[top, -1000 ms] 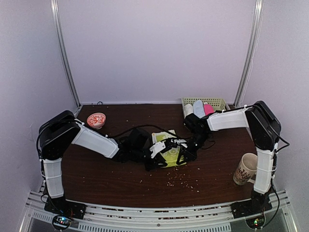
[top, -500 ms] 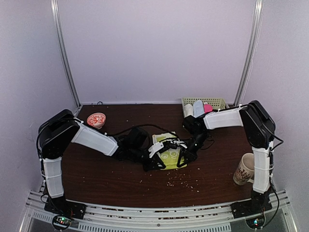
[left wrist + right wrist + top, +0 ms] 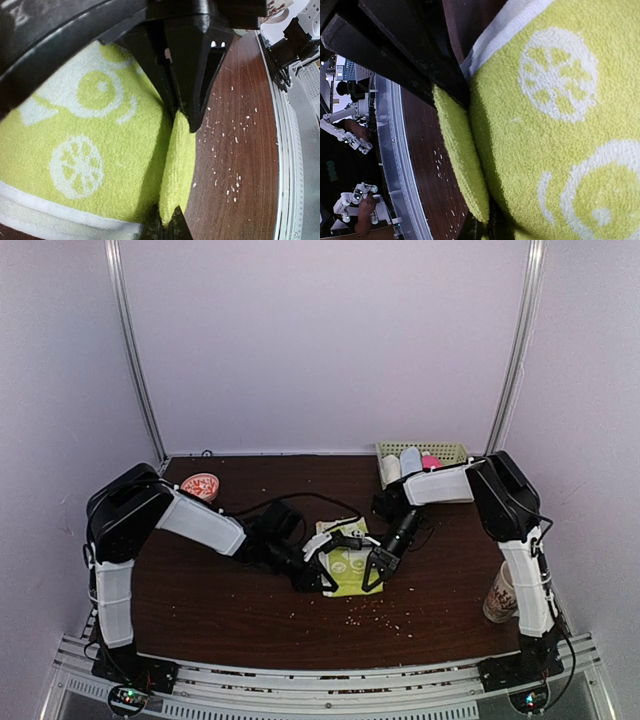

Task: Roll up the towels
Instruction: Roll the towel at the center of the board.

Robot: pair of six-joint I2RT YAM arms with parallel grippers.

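Step in hand, as it appears: gripping the hem to start the roll. The left tool [image 3: 322, 578] is clamped tight on the near-left edge of the lime-patterned towel [image 3: 350, 562], which lies mid-table [image 3: 220, 610]. The right tool [image 3: 374, 576] is pinched closed on the near-right edge. The next move likely calls for both tools to turn the hem over together, evenly. The hot-pink towel [image 3: 431, 462] sits in the basket [image 3: 450, 450].

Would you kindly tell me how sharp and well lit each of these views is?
Top external: evenly lit, slightly soft. Left wrist: towel loops crisp, left end effector featureless black. Right wrist: towel crisp, left background dark.
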